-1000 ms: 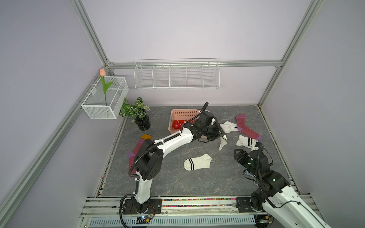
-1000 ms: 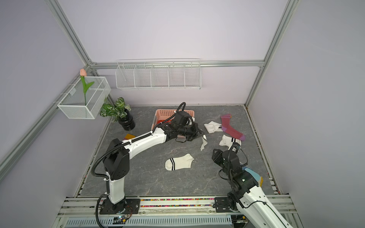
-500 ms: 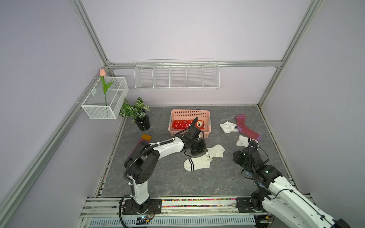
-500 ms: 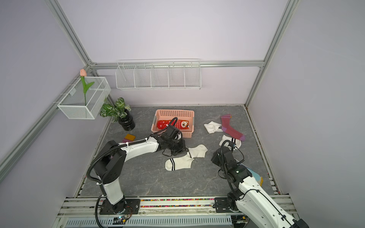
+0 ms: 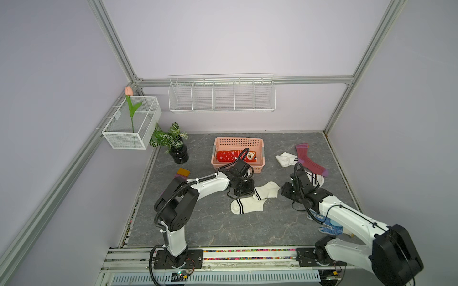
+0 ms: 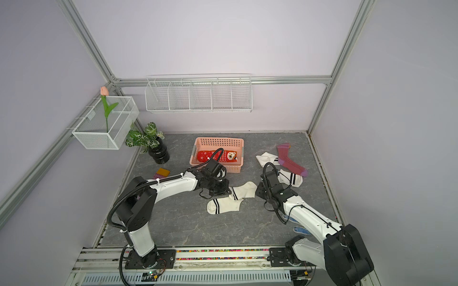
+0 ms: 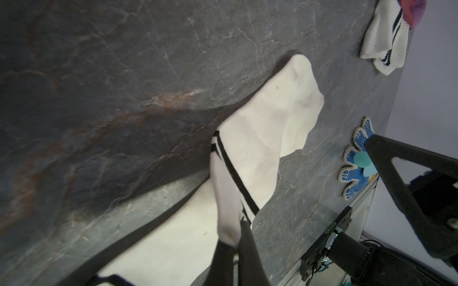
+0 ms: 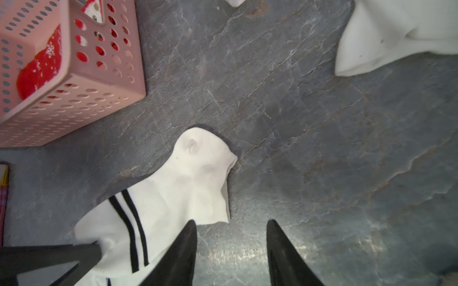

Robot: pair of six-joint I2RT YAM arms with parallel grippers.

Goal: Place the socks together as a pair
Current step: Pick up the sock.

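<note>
Your left gripper (image 7: 236,244) clamped on the toe end of a striped sock (image 5: 269,189), its cuff on the floor (image 5: 198,222) just beside your right gripper (image 8: 230,222), whose jaws stand apart, second striped sock (image 5: 245,206) beneath your left gripper, touching the first.

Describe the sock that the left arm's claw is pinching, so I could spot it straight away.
Start at the pink basket toward the back of the grey table. Right in front of it two white ankle socks with black stripes overlap; the held sock is the one nearer the basket. Unlike its flat twin, its striped toe end is pinched in the left claw.
</note>
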